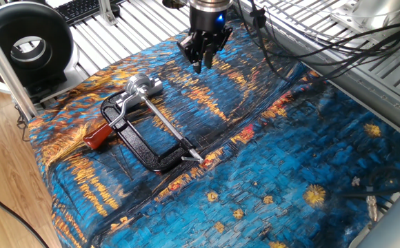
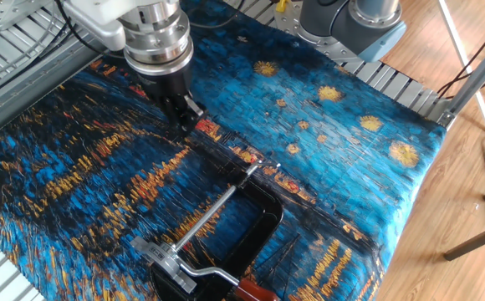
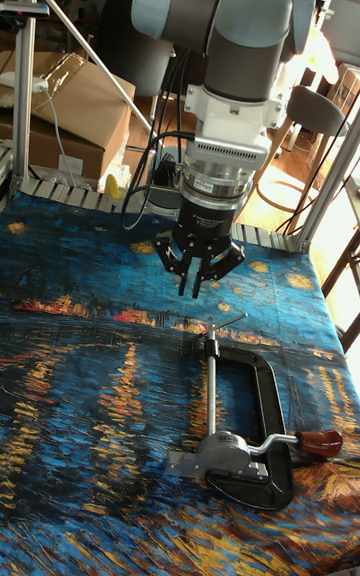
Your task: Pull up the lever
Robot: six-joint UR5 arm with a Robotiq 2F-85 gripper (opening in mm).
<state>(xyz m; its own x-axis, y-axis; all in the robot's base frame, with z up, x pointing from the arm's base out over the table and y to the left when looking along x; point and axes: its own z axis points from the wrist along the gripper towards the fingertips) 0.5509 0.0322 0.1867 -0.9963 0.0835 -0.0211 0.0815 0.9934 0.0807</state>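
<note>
Nearest in the tall view, at the near right of the surface (image 3: 80, 386): lever (image 3: 300, 442), lying low over the cloth (image 3: 60, 496), red sleeve pointing right, bare metal end running left into the clamp head (image 3: 225, 454). Same lever (image 1: 107, 129) visible in one fixed view and again, half cut off by the picture's edge, in the other (image 2: 242, 286).

Probably stiff and light by itself, being slim metal, yet joined to a heavier steel clamp that rests loose on soft cloth. Likely to drag or tip the whole clamp if pulled hard or off-line. Best taken at the sleeve: likely better grip than bare steel, and farthest from the head, hence most leverage. Worth straddling the sleeve across its width, low to the cloth, then lifting gently.

Just beyond the lever: black frame (image 3: 268, 406), curving from the head to the far end, with the rod (image 3: 210, 391) running near to far on its left side.

Farther still, past the rod's far tip and well apart from the lever: gripper (image 3: 196, 284), hovering above the cloth, fingers (image 3: 187, 281) drawn together, holding nothing. Must spread before any grasp.

No containers in view on the surface.
</note>
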